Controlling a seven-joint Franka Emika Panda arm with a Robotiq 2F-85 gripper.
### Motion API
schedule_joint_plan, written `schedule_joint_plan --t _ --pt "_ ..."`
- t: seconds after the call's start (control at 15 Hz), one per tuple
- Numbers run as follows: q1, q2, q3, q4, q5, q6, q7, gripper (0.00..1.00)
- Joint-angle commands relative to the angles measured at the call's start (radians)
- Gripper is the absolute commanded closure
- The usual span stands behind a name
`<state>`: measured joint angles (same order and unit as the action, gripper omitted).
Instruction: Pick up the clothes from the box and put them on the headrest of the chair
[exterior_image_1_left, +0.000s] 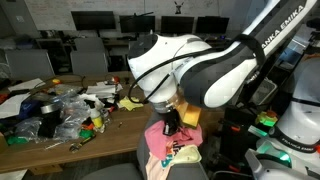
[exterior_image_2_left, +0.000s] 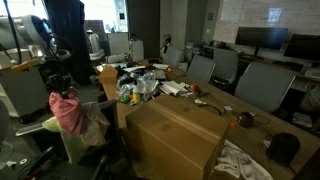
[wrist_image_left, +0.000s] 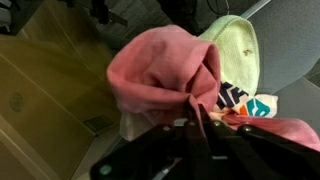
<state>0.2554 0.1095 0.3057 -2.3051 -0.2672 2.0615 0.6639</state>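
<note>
The end effector (wrist_image_left: 197, 128) is pressed together on a fold of the pink garment (wrist_image_left: 160, 70), pinching it from above so that the cloth bunches up under the fingertips. The garment lies on the headrest (wrist_image_left: 290, 40) of the grey chair (exterior_image_2_left: 97, 132). It sits on top of the pale yellow-green garment (wrist_image_left: 232, 40) and the white printed garment (wrist_image_left: 245, 100), which both peek out on the right in the wrist view.

In an exterior view the pink cloth hangs over the left side of the chair back. The big cardboard box (exterior_image_2_left: 175, 135) stands just to the right of the chair and nearer the camera. Its closed top blocks the view of the near end of the bench (exterior_image_1_left: 112, 130). A pale cloth (exterior_image_2_left: 240, 160) lies at the box's lower right.

The bench runs away behind the box and is heaped with clear plastic bags and small colourful clutter (exterior_image_1_left: 60, 110). Other grey office chairs (exterior_image_2_left: 265, 85) line its far right side, and dark monitors (exterior_image_1_left: 95, 20) stand along the far wall.

In an exterior view the arm (exterior_image_1_left: 210, 70) fills the middle of the picture and the chair's grey back shows around the garments below the wrist.
</note>
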Motion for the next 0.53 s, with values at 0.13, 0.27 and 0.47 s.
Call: schedule_joint_plan --t 0.13,0.27,0.47 --pt "0.033 0.012 -0.018 0.041 0.014 -0.030 -0.011 0.71" --pt "0.033 0.011 -0.019 0.041 0.017 -0.031 -0.012 0.63" --pt "0.031 0.011 -0.021 0.044 0.022 -0.033 -0.015 0.40"
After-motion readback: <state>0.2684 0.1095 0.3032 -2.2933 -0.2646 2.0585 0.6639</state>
